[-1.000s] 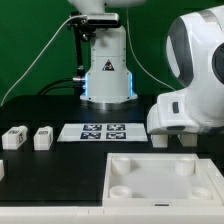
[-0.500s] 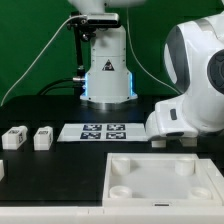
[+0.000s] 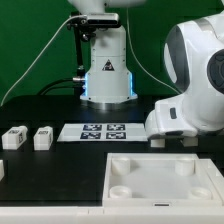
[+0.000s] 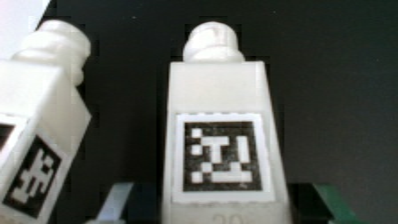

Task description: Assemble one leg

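- In the wrist view the leg (image 4: 217, 110) lies on the dark surface (image 4: 134, 40), tag face up and pegged end pointing away. It sits between the fingers (image 4: 118, 200), which flank its near end on both sides.
- The fingers are parted about as wide as the leg. We cannot tell whether they already press on it or only straddle it.
- In the exterior view the arm (image 3: 195, 80) hangs low at that view's right, just beyond the panel (image 3: 160, 178), and its bulk hides the leg from us there.
- Risk one: a neighbouring leg (image 4: 45, 110) lies near, at a slant. We judge that a finger closing or dragging sideways could knock it or trap it.
- Risk two: the hold looks to sit at the leg's very end, so we expect the leg could pivot or slip when lifted.
- Risk three: a tilted leg would meet a corner socket of the panel askew and jam.
- Two spare legs (image 3: 14, 137) (image 3: 42, 137) rest well apart, at the exterior view's left.
- We can read no brand, only a faint 20 on the leg. The leg also carries a black-and-white square tag, and the marker board (image 3: 102, 131) shows similar tags.
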Available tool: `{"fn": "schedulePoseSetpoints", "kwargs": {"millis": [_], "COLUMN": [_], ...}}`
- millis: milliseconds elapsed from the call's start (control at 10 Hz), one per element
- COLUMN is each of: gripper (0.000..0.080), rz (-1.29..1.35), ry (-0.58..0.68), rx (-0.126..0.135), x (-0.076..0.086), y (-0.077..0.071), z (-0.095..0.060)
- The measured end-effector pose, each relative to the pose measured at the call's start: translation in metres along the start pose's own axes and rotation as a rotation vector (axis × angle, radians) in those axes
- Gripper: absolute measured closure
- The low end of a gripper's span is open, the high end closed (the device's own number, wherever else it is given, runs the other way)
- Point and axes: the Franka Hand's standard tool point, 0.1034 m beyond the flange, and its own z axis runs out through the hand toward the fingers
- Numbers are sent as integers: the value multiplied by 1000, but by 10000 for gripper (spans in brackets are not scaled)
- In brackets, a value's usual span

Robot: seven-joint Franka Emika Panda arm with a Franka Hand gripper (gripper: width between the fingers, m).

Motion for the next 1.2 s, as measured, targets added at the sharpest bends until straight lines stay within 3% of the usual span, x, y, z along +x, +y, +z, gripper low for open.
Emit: {"fn": "schedulePoseSetpoints", "kwargs": {"millis": [400, 600, 800, 900, 1200], "gripper": [508, 508, 508, 508, 507], "rz": [0, 7, 22, 30, 29], "ry": [4, -9, -35, -3, 66], "rx": [2, -1, -11, -10, -2], "x": [0, -14, -39, -39, -31], "y": [0, 3, 5, 3, 1], "z": [-4, -24, -60, -68, -68]}}
